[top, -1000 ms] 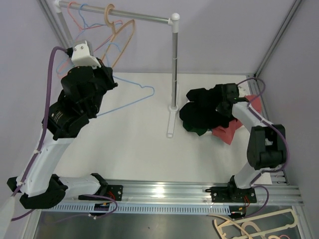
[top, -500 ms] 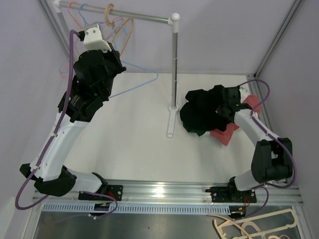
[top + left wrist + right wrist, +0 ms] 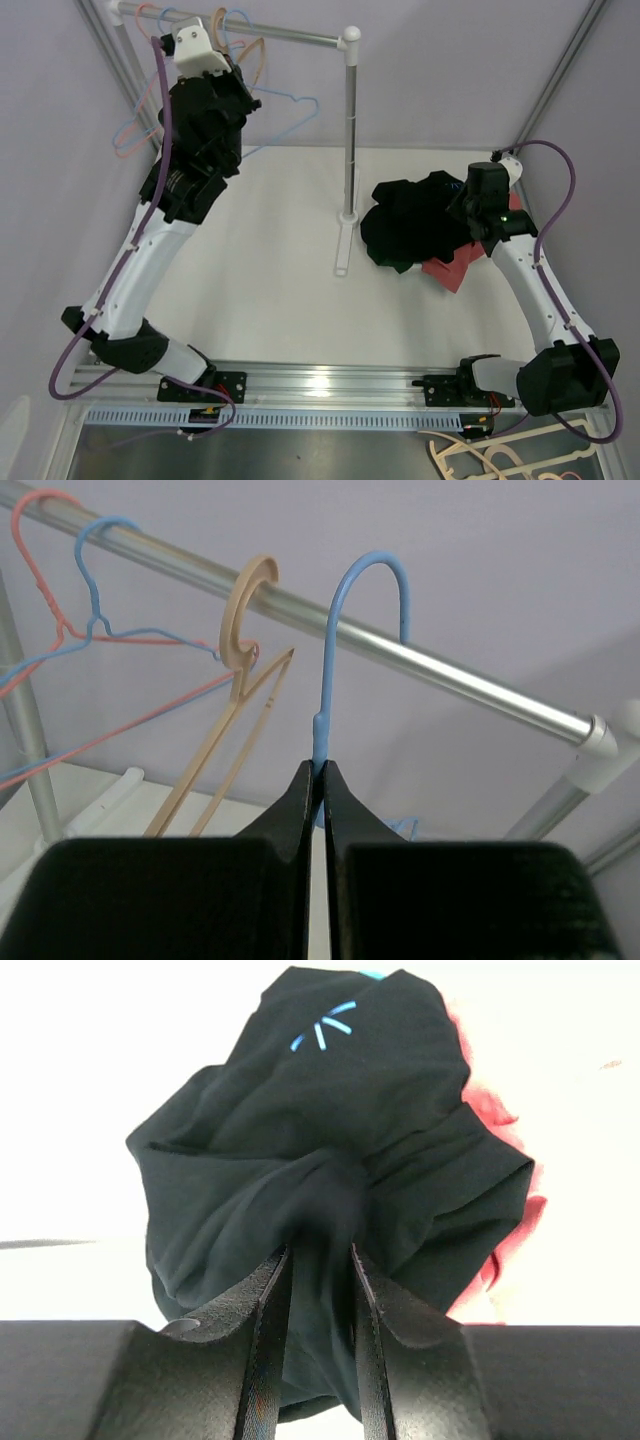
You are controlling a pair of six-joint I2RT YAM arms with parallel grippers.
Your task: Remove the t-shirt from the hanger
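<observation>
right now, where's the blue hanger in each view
top external: blue hanger upper left, just below the rail.
left wrist: blue hanger centre, neck pinched in the left gripper, hook at the rail.
right wrist: not in it.
shared landmark: the rail, top external and left wrist only.

A tan wooden hanger (image 3: 245, 610) and two wire hangers (image 3: 97, 628), red and blue, hung on the steel rail (image 3: 440, 670), which ended at a white-capped upright post (image 3: 351, 130). On the white table (image 3: 270, 270) a red cloth (image 3: 450, 268) lay crumpled near the right wall.
</observation>
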